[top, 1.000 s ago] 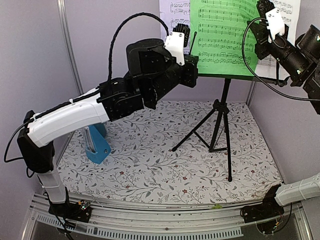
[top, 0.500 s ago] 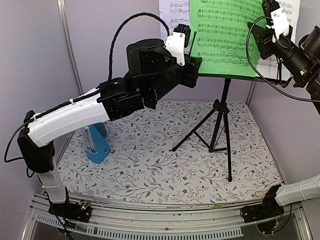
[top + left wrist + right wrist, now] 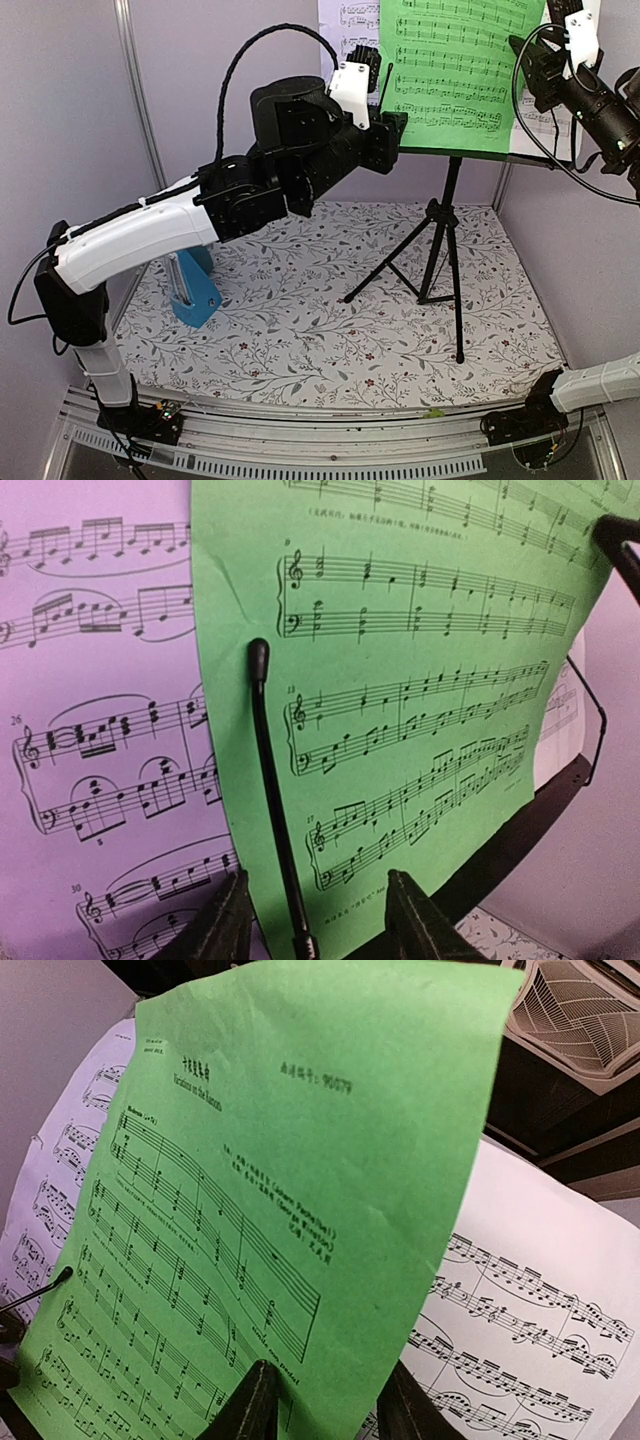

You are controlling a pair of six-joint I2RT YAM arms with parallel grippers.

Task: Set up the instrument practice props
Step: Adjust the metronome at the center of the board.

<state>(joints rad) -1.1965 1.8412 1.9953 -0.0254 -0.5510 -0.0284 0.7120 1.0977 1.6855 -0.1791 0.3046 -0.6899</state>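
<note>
Grey walls (image 3: 60,100) are closing in a counter (image 3: 300,350) that is wearing a flowered cloth. Both arms are reaching up to the desk of the stand (image 3: 441,235), whose tripod is standing on the cloth below and between the two pincers.

The left pincer (image 3: 392,118) is hovering at the desk's left end. In its wrist view the jaws are standing partly apart and gripping nothing. A thin black wire (image 3: 272,790) is rising straight ahead in the gap between them, touching neither finger. Just beyond the wire the green page (image 3: 420,680) is leaning on the desk. It is overlapping a white page (image 3: 100,730) that is lying ahead and to this pincer's left.

The right pincer (image 3: 563,14) is hanging by the green page's upper right corner. Its jaws are likewise standing partly apart and holding nothing. The green page is filling the view ahead of it, and the other white page (image 3: 520,1290) is showing behind, ahead and to this pincer's right.

The metronome (image 3: 195,285) is sitting on the cloth far below the left pincer, under that arm and well apart from the tripod legs.
</note>
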